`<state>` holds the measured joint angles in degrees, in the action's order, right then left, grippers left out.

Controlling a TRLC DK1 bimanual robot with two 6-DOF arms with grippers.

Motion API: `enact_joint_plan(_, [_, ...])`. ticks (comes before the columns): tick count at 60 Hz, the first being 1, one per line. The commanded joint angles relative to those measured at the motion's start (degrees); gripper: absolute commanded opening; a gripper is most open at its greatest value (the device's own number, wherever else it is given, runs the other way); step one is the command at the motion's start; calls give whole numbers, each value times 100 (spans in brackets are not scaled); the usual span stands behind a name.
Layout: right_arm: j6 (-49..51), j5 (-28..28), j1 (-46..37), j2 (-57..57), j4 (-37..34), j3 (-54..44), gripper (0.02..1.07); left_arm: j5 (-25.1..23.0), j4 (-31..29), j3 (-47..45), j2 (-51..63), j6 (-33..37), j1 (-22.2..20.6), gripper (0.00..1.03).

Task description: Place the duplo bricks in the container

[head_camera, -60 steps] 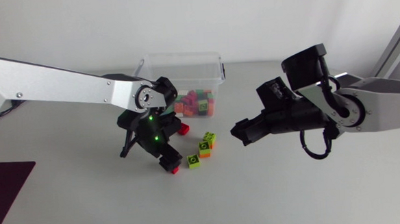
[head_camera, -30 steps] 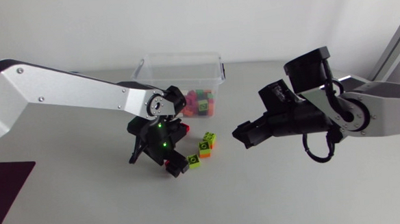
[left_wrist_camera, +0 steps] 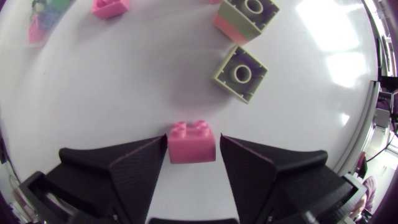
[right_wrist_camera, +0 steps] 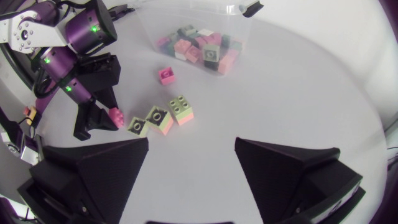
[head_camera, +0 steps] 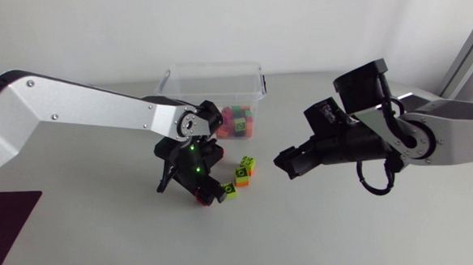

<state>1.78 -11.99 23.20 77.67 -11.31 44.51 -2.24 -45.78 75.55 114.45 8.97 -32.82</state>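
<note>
A pink brick lies on the table between the fingers of my left gripper. The fingers stand close on both sides of it, with a thin gap at one side, so the gripper is open. From above, that gripper points down over the brick. Ahead of it lie a green brick and a green-on-orange brick. The clear container stands behind and holds several bricks. My right gripper hangs open and empty right of the bricks.
Another pink brick lies loose just in front of the container. Green bricks lie between my two grippers. A dark mat lies at the table's left edge.
My left gripper has shifted slightly right, toward the green bricks, and its fingers have narrowed around the pink brick. The right arm has barely moved.
</note>
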Motion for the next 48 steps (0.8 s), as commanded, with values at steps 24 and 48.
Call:
enact_joint_plan(24, [226,-163,150,328,208,-145,102,154,8,30,51,-18,-128,41])
enact_joint_plan(48, [1123,-418,53,1936,112,857,102,163,-318,-58,-1250,711,12,40])
